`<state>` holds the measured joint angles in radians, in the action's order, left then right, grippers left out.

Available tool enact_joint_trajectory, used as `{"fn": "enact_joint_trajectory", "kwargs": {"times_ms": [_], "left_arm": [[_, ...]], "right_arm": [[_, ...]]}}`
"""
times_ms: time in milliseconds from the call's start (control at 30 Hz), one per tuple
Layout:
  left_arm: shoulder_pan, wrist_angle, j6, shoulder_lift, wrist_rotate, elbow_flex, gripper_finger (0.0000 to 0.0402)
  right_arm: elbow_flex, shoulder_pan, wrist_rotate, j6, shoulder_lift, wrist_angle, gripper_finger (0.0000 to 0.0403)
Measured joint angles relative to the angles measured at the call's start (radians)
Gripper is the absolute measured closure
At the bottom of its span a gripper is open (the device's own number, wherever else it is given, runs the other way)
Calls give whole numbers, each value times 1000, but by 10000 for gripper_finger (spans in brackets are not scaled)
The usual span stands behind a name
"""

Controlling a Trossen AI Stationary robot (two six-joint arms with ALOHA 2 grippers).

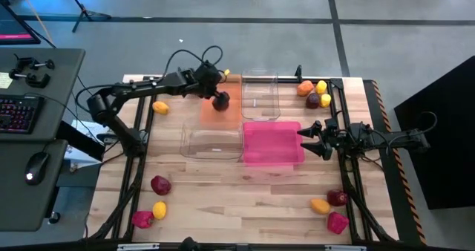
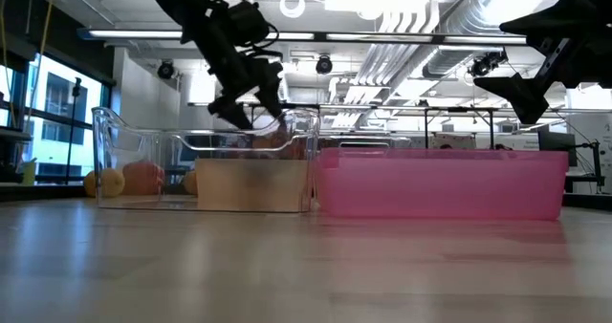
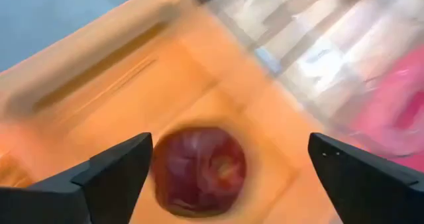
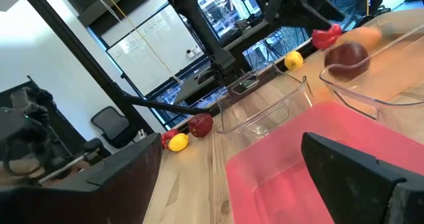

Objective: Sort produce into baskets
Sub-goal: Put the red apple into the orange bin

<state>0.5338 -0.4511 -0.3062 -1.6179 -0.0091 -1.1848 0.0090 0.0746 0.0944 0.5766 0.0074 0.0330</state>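
My left gripper (image 1: 220, 100) hangs open over the translucent orange basket (image 1: 210, 111). A dark maroon fruit (image 3: 200, 171) is dropping into that basket below and between the fingers, apart from them. It also shows in the right wrist view (image 4: 345, 57). My right gripper (image 1: 306, 138) is open and empty over the right end of the pink basket (image 1: 272, 143). One clear basket (image 1: 260, 95) stands to the right of the orange one. The other clear basket (image 1: 211, 141) stands to the left of the pink one.
Loose produce lies on the table: a yellow piece (image 1: 160, 108) left of the orange basket, three pieces at the near left (image 1: 156, 203), several at the far right (image 1: 315, 93), and three at the near right (image 1: 331, 208). Black frame rails run along both sides.
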Motion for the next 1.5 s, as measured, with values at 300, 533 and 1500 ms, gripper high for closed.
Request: {"fn": "enact_joint_trajectory", "kwargs": {"times_ms": [300, 533, 1500], "left_arm": [[3, -131, 19, 45, 51, -153, 2], [-20, -125, 88, 184, 28, -162, 2], [-27, 225, -29, 356, 24, -101, 2]], "right_arm": [[0, 0, 0, 0, 0, 0, 52], [0, -1, 44, -44, 0, 8, 52], [180, -3, 493, 204, 265, 451, 52]]}}
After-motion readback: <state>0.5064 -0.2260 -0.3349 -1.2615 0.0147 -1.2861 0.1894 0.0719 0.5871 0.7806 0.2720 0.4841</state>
